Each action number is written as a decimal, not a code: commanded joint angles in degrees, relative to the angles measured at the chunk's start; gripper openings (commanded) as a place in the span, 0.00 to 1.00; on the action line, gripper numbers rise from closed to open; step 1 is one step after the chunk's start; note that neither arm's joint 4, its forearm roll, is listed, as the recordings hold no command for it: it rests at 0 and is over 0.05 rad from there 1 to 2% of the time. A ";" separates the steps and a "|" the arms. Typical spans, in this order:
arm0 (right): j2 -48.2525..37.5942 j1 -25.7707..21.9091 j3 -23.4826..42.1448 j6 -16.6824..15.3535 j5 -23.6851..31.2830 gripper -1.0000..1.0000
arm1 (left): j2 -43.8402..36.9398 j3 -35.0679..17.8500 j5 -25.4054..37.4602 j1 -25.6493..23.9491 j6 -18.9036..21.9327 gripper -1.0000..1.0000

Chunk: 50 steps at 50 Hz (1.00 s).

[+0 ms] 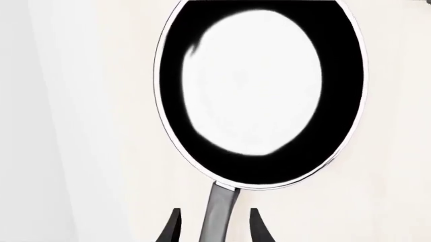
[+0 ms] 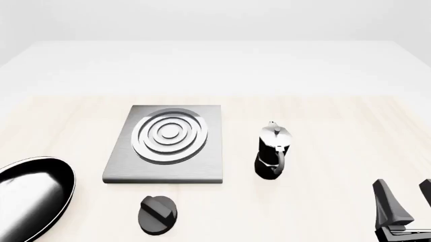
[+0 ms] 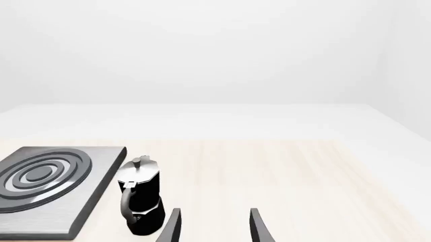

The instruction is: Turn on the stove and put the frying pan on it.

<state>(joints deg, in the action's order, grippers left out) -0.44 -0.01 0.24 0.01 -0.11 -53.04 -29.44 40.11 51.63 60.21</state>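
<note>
While the frying pan (image 2: 30, 194) lay on the pale wood-grain table (image 2: 323, 121) at the front view's lower left, well apart from the stove (image 2: 167, 142), it showed a round, glossy black bowl with a bright white reflection and a thin light rim. The left end effector (image 1: 214, 226) stood open with the pan's flat dark grey handle (image 1: 219, 212) between its fingers, contact not discernible; the right end effector (image 3: 214, 226) hung open and empty near the black-and-silver moka pot (image 2: 273, 149). The stove was a flat brushed-grey square slab with raised concentric silver rings, its ridged round black knob (image 2: 158, 215) separate, just in front.
</note>
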 commanded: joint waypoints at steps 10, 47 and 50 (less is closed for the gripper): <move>0.00 -0.01 0.00 0.00 0.00 1.00 | -3.30 0.37 -2.39 2.36 2.10 1.00; -0.01 0.00 0.00 0.00 0.00 1.00 | -9.26 2.02 -7.78 6.44 6.35 1.00; -0.01 0.00 0.00 0.01 0.00 1.00 | -10.27 2.30 -8.71 7.18 7.05 1.00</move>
<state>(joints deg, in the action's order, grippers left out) -0.44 -0.01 0.24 0.01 -0.11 -61.14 -27.89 33.49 57.32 65.67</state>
